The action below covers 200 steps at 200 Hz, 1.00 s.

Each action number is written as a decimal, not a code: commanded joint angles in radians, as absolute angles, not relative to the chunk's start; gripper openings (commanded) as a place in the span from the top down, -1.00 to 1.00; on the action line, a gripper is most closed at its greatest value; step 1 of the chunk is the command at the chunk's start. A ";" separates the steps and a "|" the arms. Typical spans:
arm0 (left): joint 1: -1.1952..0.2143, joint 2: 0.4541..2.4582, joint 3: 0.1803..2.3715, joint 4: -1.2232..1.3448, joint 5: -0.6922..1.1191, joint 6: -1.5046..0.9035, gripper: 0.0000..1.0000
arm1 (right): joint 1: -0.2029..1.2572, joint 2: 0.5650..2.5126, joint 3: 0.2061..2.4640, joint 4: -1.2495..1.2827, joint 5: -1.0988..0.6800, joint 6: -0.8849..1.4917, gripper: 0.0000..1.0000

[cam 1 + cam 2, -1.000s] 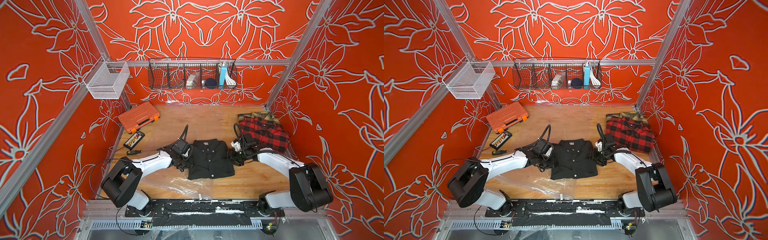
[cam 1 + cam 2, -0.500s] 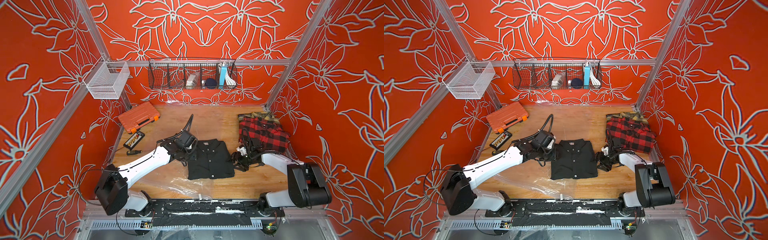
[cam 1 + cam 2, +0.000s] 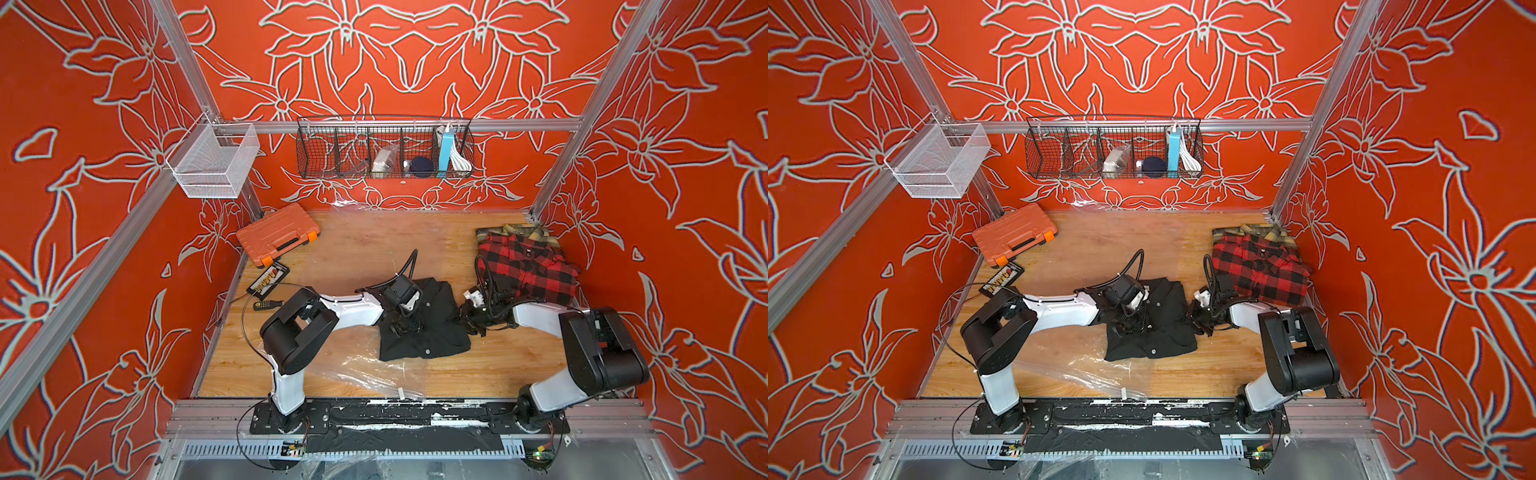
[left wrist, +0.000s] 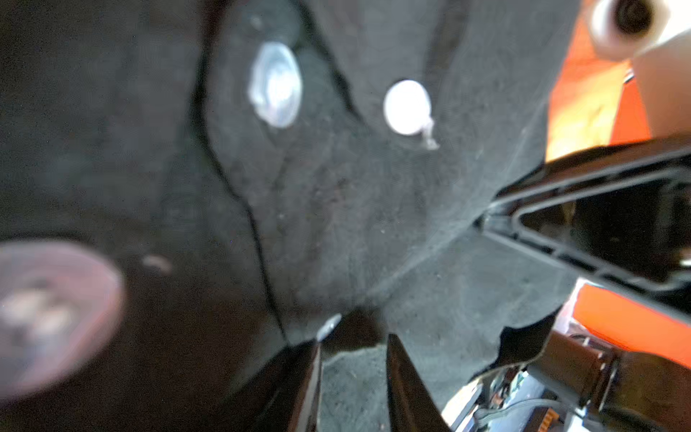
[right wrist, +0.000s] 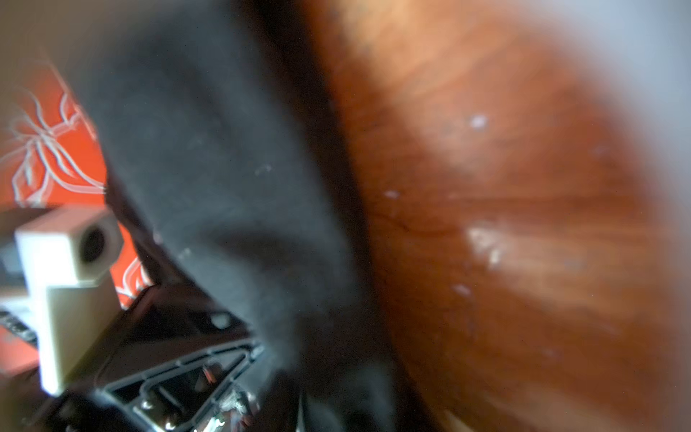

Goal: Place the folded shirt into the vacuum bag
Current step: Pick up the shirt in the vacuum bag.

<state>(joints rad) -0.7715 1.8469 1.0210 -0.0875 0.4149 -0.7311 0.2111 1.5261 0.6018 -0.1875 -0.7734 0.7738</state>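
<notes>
The black shirt (image 3: 440,338) lies folded on the surface (image 3: 365,249), with an arm reaching low at it from each side. I judge this two-sided reach is meant to lift the shirt flat without undoing the fold. The left hand (image 3: 404,328) sits over the shirt's buttons, its fingers (image 4: 407,389) part open with no cloth pinched between them. The right hand (image 3: 471,323) is at the shirt's edge facing the plaid shirt (image 3: 523,266). Its wrist view is blurred, but shows the shirt's cloth at its closing fingers. The bag (image 3: 357,370) lies flat just beside the shirt's hem, toward the arm bases, which keeps the carry short. The shirt is not yet inside.
</notes>
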 commanded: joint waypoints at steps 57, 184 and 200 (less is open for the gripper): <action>-0.726 1.593 0.912 -0.226 0.344 -0.721 0.36 | 0.313 1.400 0.850 -0.687 -0.387 0.535 0.98; -0.726 1.784 0.812 0.044 0.389 -0.790 0.39 | 0.723 1.523 1.130 -0.744 -0.133 0.608 0.93; -0.724 1.751 0.810 0.020 0.388 -0.782 0.39 | 0.742 1.563 1.130 -0.704 -0.162 0.637 0.93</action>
<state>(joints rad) -0.7208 1.7500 0.8478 0.0654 0.4046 -0.7712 0.7044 1.5116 1.1065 -0.7528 -0.1551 0.5652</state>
